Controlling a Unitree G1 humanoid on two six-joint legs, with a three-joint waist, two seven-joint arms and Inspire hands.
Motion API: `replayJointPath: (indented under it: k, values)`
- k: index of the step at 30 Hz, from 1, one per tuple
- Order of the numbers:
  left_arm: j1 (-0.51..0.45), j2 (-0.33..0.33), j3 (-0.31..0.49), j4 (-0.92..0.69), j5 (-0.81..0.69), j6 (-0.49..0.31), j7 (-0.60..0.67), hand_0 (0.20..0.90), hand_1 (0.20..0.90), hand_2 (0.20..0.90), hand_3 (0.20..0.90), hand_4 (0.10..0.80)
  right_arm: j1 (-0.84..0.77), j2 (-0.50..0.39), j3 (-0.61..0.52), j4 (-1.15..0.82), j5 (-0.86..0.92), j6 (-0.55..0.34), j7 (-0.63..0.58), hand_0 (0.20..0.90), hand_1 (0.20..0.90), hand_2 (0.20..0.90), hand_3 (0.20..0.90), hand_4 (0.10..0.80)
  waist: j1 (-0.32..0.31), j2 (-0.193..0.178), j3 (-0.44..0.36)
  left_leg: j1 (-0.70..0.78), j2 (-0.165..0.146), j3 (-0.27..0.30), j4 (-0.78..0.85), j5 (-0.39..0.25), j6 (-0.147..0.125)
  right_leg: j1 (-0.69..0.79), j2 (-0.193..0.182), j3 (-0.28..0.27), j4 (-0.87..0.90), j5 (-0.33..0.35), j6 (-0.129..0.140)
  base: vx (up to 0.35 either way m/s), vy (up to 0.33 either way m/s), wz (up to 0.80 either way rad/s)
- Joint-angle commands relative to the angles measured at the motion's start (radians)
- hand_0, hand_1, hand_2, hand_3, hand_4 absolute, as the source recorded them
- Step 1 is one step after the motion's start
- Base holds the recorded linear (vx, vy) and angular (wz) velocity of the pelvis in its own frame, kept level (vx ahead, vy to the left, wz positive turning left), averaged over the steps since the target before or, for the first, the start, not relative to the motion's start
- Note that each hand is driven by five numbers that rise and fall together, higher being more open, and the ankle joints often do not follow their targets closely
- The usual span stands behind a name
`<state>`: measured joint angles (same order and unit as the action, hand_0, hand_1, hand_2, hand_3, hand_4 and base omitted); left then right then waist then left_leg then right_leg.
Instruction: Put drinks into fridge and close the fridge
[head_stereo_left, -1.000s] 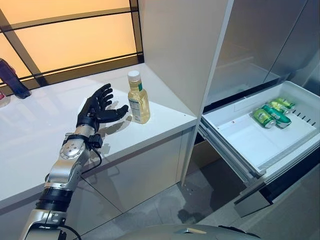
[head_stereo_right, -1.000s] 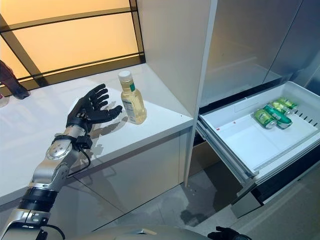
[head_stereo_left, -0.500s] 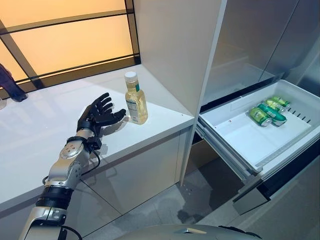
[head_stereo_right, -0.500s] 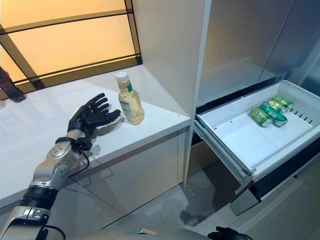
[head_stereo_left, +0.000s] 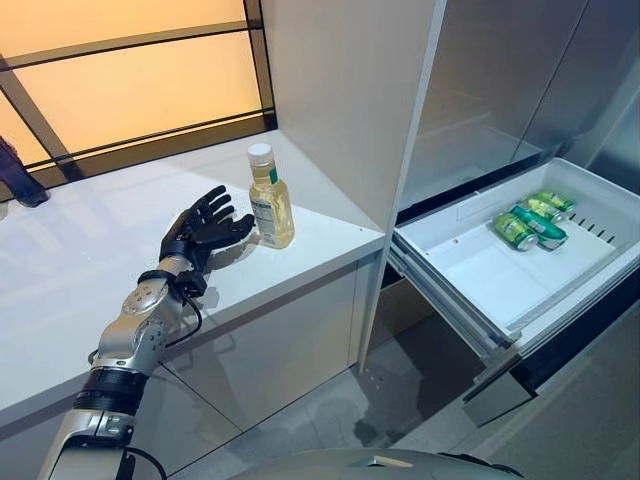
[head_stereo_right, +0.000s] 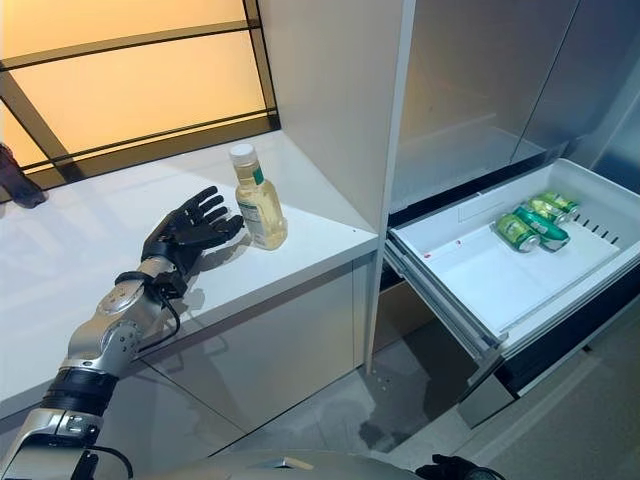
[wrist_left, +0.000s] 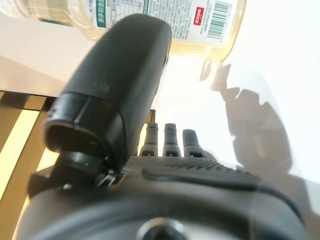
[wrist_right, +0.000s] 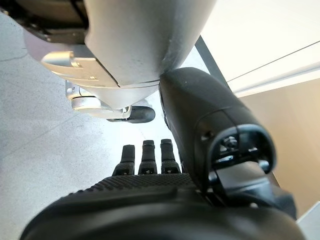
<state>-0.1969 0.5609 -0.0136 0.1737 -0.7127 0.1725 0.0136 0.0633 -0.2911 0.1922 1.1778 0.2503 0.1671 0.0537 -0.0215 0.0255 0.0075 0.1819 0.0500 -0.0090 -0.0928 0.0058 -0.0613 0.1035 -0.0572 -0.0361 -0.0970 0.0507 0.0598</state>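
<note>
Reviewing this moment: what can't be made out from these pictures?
- Dark object at the head views' left edge: cut off, so its kind is unclear.
- Count of green cans in the open white fridge drawer: they overlap.
- Yellow-liquid bottle with white cap, left wrist view: its top is cut off.
- Left hand is open beside the bottle; contact unclear.

The bottle (wrist_left: 165, 20) label carries a barcode and small print, too blurred to read

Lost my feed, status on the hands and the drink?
Left hand open beside clear yellow-liquid bottle, not gripping. Right hand open, low at side. White fridge drawer open, green cans inside. Path clear.
</note>
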Motion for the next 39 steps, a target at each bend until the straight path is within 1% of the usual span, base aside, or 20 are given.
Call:
replayJointPath:
  k: [1,11,17,22,25,31,39]
  values:
    - [-0.193,0.027,0.013,-0.073,-0.023,-0.062,-0.061,0.900,0.900,0.900,0.900,0.800,-0.029,0.020,0.017,0.012,-0.006,0.005,0.026,0.900,0.900,0.900,0.900,0.800,-0.015,-0.016,-0.001,-0.049,-0.098,-0.032,0.014,-0.059,0.073,0.017,0.054,0.004,0.026,-0.071,0.011,0.000,0.000,0.00]
    - [-0.154,0.037,0.013,-0.183,-0.011,-0.040,-0.121,0.900,0.900,0.900,0.900,0.800,-0.027,0.017,0.012,0.001,0.005,0.003,0.028,0.900,0.900,0.900,0.900,0.800,-0.001,-0.018,0.008,-0.052,-0.100,-0.041,0.013,-0.057,0.075,0.017,0.052,-0.004,0.026,-0.070,0.011,0.000,0.000,0.00]
    - [-0.130,0.050,0.023,-0.205,0.016,-0.040,-0.140,0.900,0.900,0.900,0.900,0.800,-0.026,0.013,0.004,-0.001,0.004,0.008,0.032,0.900,0.900,0.900,0.900,0.800,0.003,-0.017,0.010,-0.053,-0.100,-0.041,0.013,-0.056,0.075,0.017,0.053,-0.006,0.025,-0.069,0.011,0.000,0.000,0.00]
    - [-0.106,0.062,0.038,-0.226,0.008,-0.049,-0.163,0.900,0.900,0.900,0.900,0.800,-0.020,0.008,-0.001,-0.007,0.002,0.004,0.036,0.900,0.900,0.900,0.900,0.800,0.006,-0.016,0.012,-0.055,-0.101,-0.043,0.012,-0.054,0.075,0.017,0.052,-0.006,0.024,-0.068,0.011,0.000,0.000,0.00]
    - [-0.098,0.065,0.040,-0.236,0.007,-0.059,-0.179,0.900,0.900,0.900,0.900,0.800,-0.020,0.009,-0.001,-0.008,0.003,0.004,0.032,0.900,0.900,0.900,0.900,0.800,0.009,-0.017,0.015,-0.056,-0.101,-0.043,0.013,-0.053,0.075,0.017,0.051,-0.009,0.024,-0.068,0.011,0.000,0.000,0.00]
    - [-0.088,0.065,0.033,-0.280,0.026,-0.049,-0.220,0.900,0.900,0.900,0.900,0.800,-0.021,0.012,0.000,-0.006,0.012,0.000,0.029,0.900,0.900,0.900,0.900,0.800,0.016,-0.017,0.018,-0.057,-0.101,-0.047,0.011,-0.052,0.076,0.016,0.050,-0.015,0.024,-0.068,0.011,0.000,0.000,0.00]
    - [-0.064,0.064,0.041,-0.290,0.030,-0.053,-0.199,0.900,0.900,0.900,0.900,0.800,-0.018,0.014,-0.004,-0.010,0.010,0.002,0.027,0.900,0.900,0.900,0.900,0.800,0.020,-0.016,0.021,-0.058,-0.102,-0.050,0.010,-0.050,0.076,0.017,0.049,-0.018,0.024,-0.067,0.012,0.000,0.000,0.00]
